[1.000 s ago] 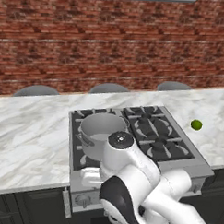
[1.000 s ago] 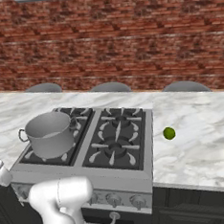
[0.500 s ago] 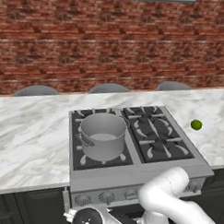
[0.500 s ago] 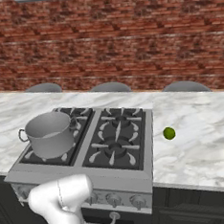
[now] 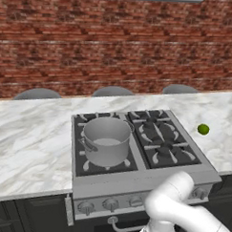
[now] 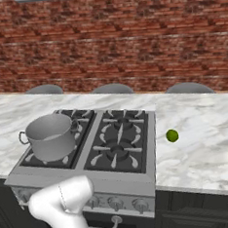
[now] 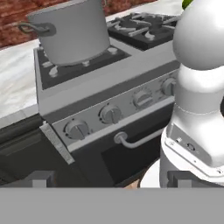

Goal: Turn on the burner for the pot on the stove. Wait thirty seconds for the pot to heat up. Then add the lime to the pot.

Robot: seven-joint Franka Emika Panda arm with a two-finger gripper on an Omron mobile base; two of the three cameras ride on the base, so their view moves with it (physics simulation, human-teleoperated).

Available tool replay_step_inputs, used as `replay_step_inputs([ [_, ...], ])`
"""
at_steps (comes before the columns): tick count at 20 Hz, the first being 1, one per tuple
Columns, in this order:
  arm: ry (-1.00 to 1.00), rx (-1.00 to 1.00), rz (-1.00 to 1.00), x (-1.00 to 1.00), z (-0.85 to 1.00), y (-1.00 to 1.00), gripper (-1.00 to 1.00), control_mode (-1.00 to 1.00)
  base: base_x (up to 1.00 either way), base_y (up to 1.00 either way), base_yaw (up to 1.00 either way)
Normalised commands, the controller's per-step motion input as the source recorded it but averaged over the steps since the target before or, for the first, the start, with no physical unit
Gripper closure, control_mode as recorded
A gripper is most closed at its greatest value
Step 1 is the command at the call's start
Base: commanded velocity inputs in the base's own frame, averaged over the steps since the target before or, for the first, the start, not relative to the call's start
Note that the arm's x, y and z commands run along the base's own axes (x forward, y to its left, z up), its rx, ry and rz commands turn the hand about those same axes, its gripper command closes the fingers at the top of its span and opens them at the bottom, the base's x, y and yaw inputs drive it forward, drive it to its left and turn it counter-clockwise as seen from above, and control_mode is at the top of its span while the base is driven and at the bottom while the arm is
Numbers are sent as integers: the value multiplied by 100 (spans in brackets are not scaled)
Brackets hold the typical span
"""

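Grey brushed-metal pot (image 5: 106,145). Silver stove (image 5: 134,178) with black grates (image 5: 163,141) and silver knobs (image 7: 110,114). Bright green lime (image 5: 203,129). White worktop (image 5: 30,147) veined in grey marble. Red-brown brick wall (image 5: 116,46). Dark cabinets (image 6: 202,211) below.

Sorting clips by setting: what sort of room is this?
A kitchen, apparently rendered: a gas stove with a pot on it, set in a marble counter before a brick wall.

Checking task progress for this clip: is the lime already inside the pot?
No, the lime lies on the marble counter to the right of the stove, apart from the pot on the front left burner.
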Motion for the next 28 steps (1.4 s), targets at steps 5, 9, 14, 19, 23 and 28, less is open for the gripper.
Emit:
replay_step_inputs([
  [5,-13,7,3,-23,-36,2,-100,-100,0,0,0],
  [9,-10,0,10,-15,-44,3,-100,-100,0,0,0],
  [14,-28,-10,10,-19,-34,9,-100,-100,0,0,0],
  [19,-25,-11,7,-10,-15,5,-100,-100,0,0,0],
  [23,-5,-1,7,-2,-10,0,-100,-100,0,0,0],
  [28,-1,0,5,10,-16,2,-100,-100,0,0,0],
])
